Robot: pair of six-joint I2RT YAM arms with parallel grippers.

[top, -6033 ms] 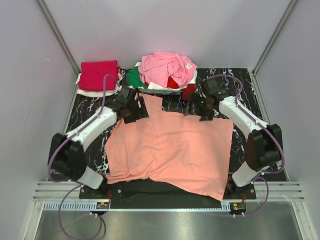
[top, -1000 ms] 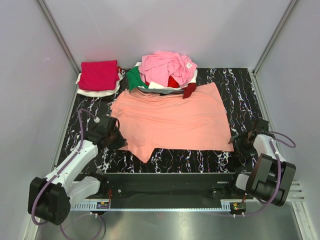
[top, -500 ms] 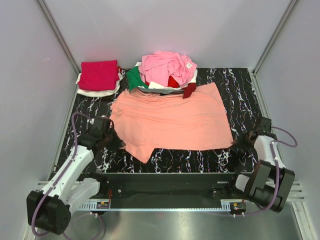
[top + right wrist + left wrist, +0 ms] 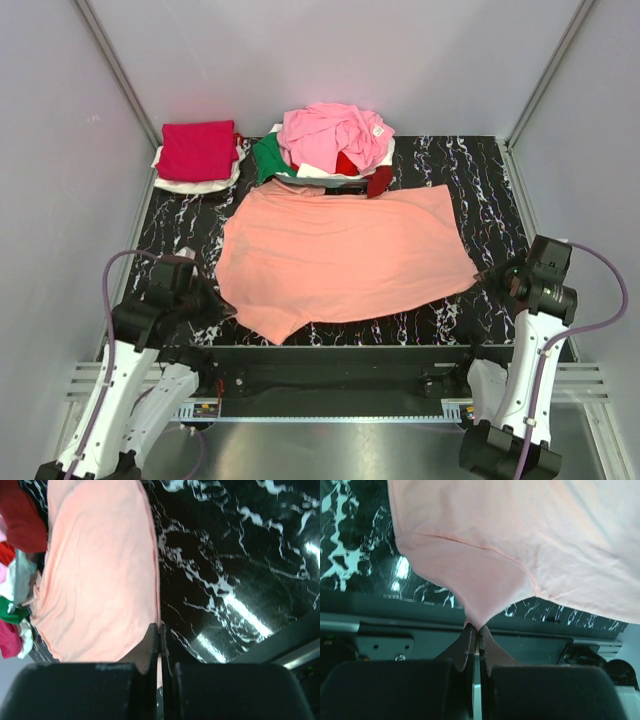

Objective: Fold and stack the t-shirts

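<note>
We see both arms raised above near corners of mat (image 4: 480,190), wrists pointing inward. We note left gripper (image 4: 476,639) pinched shut on sleeve tip of salmon-orange t-shirt (image 4: 340,255); right gripper (image 4: 160,635) clamped on its right corner. Shirt spread between them, far edge touching heaped t-shirts (image 4: 330,140). Tag (image 4: 378,130) on pink shirt (image 4: 320,130) too small for us to read

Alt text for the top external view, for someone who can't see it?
A salmon-orange t-shirt is spread over a black marbled mat, left fingers and right fingers shut on its left and right edges. Behind it sit a loose shirt pile and a folded crimson shirt.
</note>
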